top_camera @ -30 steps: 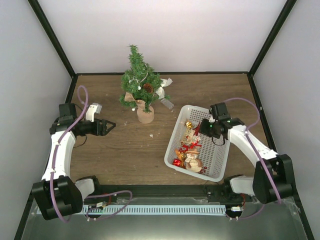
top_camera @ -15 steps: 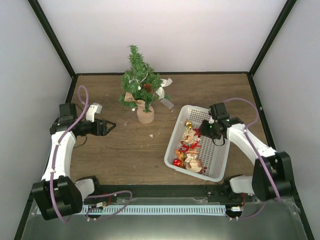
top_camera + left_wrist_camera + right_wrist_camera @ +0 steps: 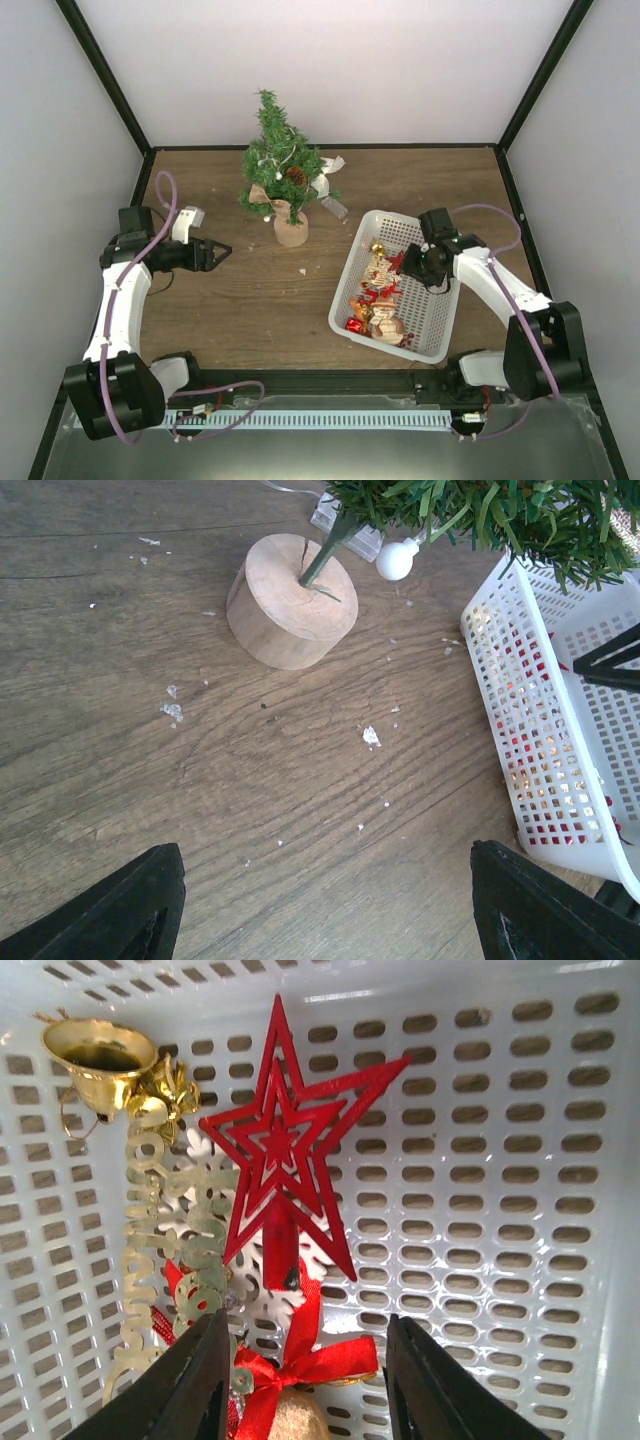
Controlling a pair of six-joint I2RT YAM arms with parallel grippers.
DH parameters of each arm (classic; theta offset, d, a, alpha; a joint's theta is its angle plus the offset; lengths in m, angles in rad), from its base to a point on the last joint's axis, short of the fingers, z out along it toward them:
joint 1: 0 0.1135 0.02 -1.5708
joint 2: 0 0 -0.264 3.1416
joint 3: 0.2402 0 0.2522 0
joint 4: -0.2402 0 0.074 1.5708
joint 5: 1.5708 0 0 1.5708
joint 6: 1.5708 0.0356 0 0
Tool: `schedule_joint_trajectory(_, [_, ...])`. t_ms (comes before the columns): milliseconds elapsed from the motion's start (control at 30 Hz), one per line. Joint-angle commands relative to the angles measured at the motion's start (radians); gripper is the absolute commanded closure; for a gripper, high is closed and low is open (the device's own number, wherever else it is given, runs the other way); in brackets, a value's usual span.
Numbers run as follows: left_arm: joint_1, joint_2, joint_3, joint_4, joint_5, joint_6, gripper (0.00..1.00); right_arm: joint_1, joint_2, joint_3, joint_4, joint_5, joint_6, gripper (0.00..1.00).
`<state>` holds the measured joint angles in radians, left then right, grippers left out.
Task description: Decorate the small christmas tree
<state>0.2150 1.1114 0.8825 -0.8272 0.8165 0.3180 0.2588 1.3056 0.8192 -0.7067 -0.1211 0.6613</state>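
The small christmas tree (image 3: 280, 165) stands at the back of the wooden table on a round tan base (image 3: 292, 600), its green branches (image 3: 480, 510) carrying a white ball (image 3: 396, 558). My left gripper (image 3: 222, 250) hovers open left of the tree, with only bare table between its fingers (image 3: 335, 910). My right gripper (image 3: 408, 262) reaches into the white basket (image 3: 440, 320). Its jaws stand open (image 3: 305, 1360) either side of a red ribbon bow (image 3: 310, 1360), gripping nothing. Just ahead lie a red star (image 3: 285, 1150), a gold bell (image 3: 100, 1055) and gold lettering (image 3: 150, 1260).
A pine cone (image 3: 296, 175) and a white ribbon (image 3: 328, 175) hang on the tree. A small clear piece (image 3: 335, 208) lies between tree and basket. More ornaments (image 3: 380, 320) fill the basket's near end. White flakes (image 3: 371, 736) dot the table. Walls and black frame posts enclose it.
My right gripper has opened from shut and shifted slightly nearer the front and lower inside the basket. The left arm has not moved.
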Motion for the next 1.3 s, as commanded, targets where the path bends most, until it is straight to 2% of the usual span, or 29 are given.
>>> schedule_joint_trajectory(0, [-0.005, -0.015, 0.015, 0.004, 0.019, 0.012, 0.21, 0.003, -0.030, -0.039, 0.022, -0.062, 0.097, 0.60])
schedule_joint_trajectory(233, [-0.005, -0.019, 0.015, 0.005, 0.017, 0.010, 0.21, -0.024, -0.050, -0.049, 0.019, -0.034, 0.146, 0.59])
schedule_joint_trajectory(500, [-0.005, -0.010, 0.016, 0.004, 0.018, 0.010, 0.22, -0.024, -0.054, -0.087, 0.152, -0.297, 0.082, 0.59])
schedule_joint_trajectory(567, [-0.005, -0.010, 0.016, 0.005, 0.018, 0.009, 0.21, -0.016, -0.039, -0.089, 0.156, -0.322, 0.075, 0.59])
schedule_joint_trajectory(1267, [-0.005, -0.008, 0.016, 0.008, 0.011, 0.004, 0.22, 0.012, 0.075, -0.123, 0.245, -0.337, 0.070, 0.61])
